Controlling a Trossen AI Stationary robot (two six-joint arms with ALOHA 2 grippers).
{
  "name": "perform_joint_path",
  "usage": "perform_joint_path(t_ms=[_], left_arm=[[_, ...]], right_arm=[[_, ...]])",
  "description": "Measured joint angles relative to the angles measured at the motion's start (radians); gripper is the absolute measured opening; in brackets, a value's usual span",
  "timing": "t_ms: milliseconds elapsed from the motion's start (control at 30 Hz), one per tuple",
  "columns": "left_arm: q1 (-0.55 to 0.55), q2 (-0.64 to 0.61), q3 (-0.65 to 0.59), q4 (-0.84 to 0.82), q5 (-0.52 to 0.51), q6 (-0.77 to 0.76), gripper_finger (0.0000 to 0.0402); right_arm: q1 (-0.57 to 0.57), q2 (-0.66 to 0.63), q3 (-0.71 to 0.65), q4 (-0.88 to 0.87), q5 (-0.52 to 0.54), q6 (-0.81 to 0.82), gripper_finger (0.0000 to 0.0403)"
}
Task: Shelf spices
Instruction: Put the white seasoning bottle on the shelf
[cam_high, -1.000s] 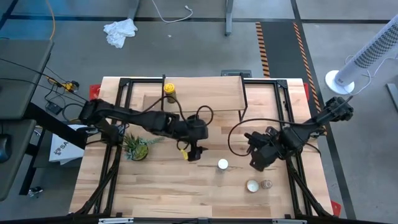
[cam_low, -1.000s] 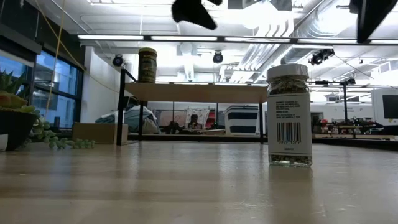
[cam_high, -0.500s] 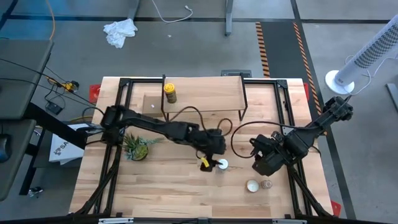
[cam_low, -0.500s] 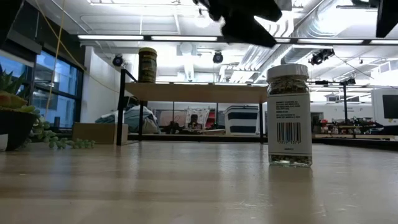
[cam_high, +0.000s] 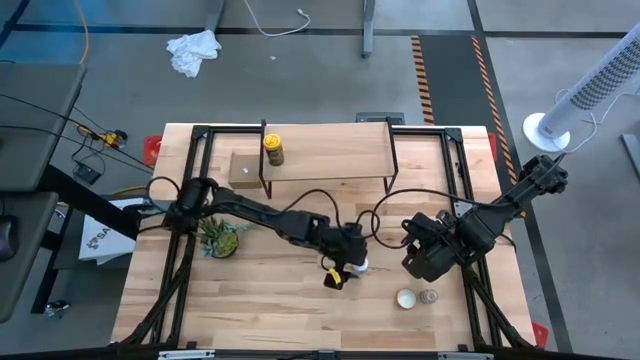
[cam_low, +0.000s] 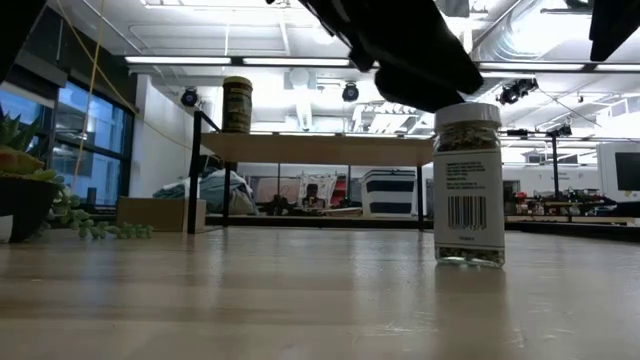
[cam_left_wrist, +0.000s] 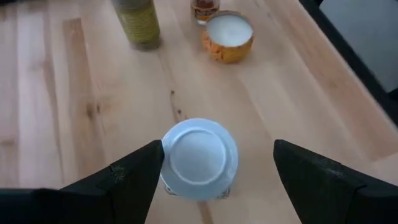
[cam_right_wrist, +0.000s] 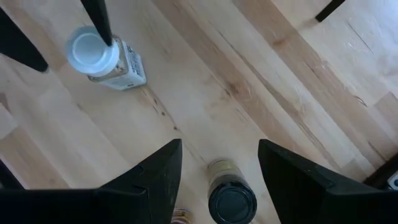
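- Since 1 s ago: left arm is reaching further right & nearer across table; left gripper (cam_high: 347, 266), earlier just left of the white-capped jar, is now hanging over the white-capped jar (cam_high: 357, 264). Jar looks nudged slightly right in low view.
- Left wrist view: fingers (cam_left_wrist: 134, 174) are spread wide, straddling the jar's cap (cam_left_wrist: 199, 158); one finger close beside it, other well apart. Not gripping yet.
- Right gripper (cam_high: 418, 260) is waiting just right of that jar, fingers apart, holding nothing; dark black-capped jar (cam_right_wrist: 231, 194) is sitting under it.
- Mustard-yellow jar (cam_high: 273, 148) is already standing on shelf (cam_high: 330, 150), left end.
- Tiny pinkish jar (cam_high: 429, 296) & round tin (cam_high: 405, 298) are sitting near-right on table (cam_high: 250, 300).
- Step in hand, prob.: pre-grasp on jar no. 2.
- Next move is calling for: dropping lower, centring on jar, closing fingers, then lifting & carrying far-left to shelf top w/o hitting yellow jar.
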Motion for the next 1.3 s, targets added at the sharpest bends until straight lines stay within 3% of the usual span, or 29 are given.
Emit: perform_joint_path(t_ms=[200, 733, 1133, 1300], left_arm=[[0.006, 0.007, -0.002, 0.059, -0.05, 0.001, 0.0307], [0.015, 0.017, -0.004, 0.06, -0.028, -0.003, 0.0307], [0.015, 0.1, -0.005, 0.1, -0.043, -0.149, 0.0307], [-0.009, 0.099, -0.005, 0.145, -0.109, -0.152, 0.0261]], right_arm=[[0.0, 0.0, 0.0, 0.006, 0.003, 0.041, 0.0209], [0.0, 0.0, 0.0, 0.007, 0.039, 0.049, 0.0209], [0.0, 0.0, 0.0, 0.005, 0.049, 0.048, 0.0209], [0.0, 0.0, 0.0, 0.006, 0.066, 0.051, 0.0209]])
